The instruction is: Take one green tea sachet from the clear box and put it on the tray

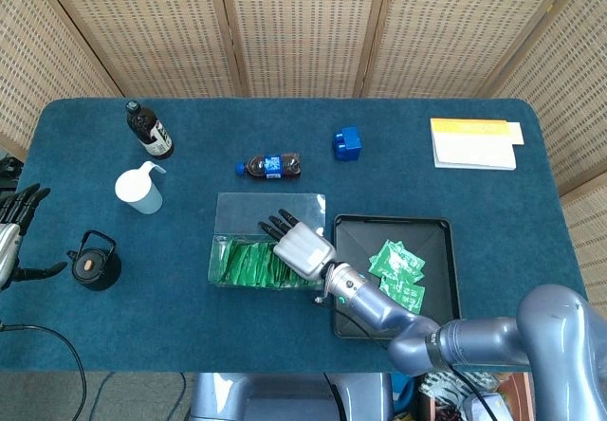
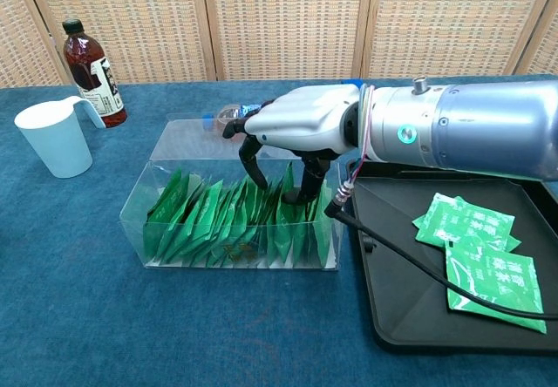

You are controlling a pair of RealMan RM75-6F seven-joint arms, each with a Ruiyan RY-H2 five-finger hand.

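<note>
The green tea sachets (image 2: 231, 221) stand packed on edge in the clear box (image 2: 174, 156), light, thin and slick, I judge, so best pinched at a top edge. My right hand (image 2: 292, 139) reaches down among them, fingers curled; whether it pinches one I cannot tell. The tray (image 2: 392, 195) lies just beside, and my left hand (image 1: 14, 222) rests spread, well apart.

Both views are bright and evenly lit, seemingly from overhead, with only soft, short shadows. The right arm (image 2: 471, 125) carries pale highlights along its metal shell in the chest view. The clear box (image 2: 166, 165) shows faint reflections on its walls. Focus is sharp throughout; the head view bends slightly at its edges, rounding the table (image 1: 531, 279).
</note>
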